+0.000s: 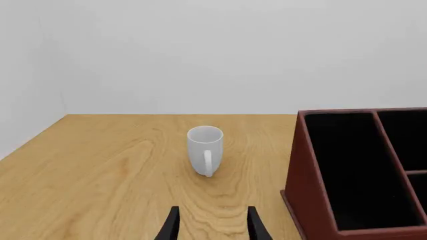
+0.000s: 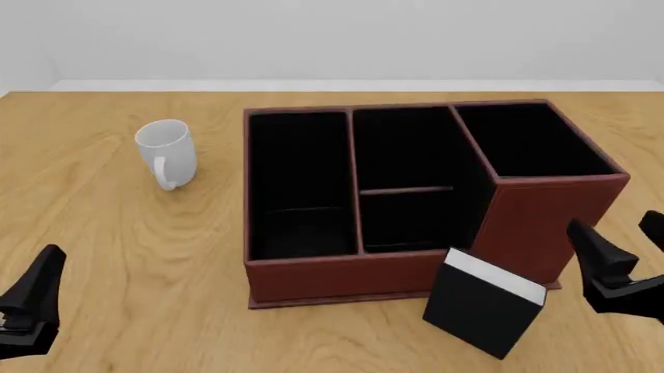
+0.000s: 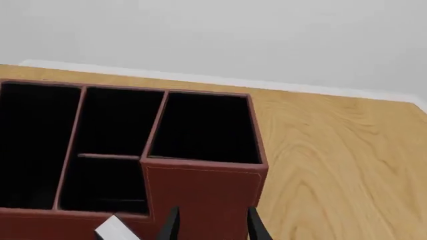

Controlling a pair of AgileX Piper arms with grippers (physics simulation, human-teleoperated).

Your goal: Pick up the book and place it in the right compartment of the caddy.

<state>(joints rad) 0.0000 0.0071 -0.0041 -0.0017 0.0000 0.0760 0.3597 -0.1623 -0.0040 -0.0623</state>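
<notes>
Tabletop: light wood-grain tabletop (image 2: 124,256) with bold swirling figure, matte, running back to a pale skirting strip.
Room: plain white wall (image 2: 332,35) behind; a second white wall meets it at a corner in the left wrist view.
Caddy: large reddish-brown leather-look caddy (image 2: 343,276) with black lining, on a thin base rim, mid-tabletop.
Right compartment: tall black-lined right compartment (image 2: 534,140) with the highest walls, nothing in it.
Book: thick matte-black hardcover book (image 2: 483,307) with white page edges, standing tilted on the tabletop just in front of the caddy's near right corner, apparently leaning on it.
Mug: white ceramic mug (image 2: 168,153), left of the caddy, apart from it.
Left pincer: black left pincer (image 1: 212,224) spread apart, empty, low at the near left.
Right pincer: black right pincer (image 3: 212,224) spread apart, empty, just right of the book.
</notes>
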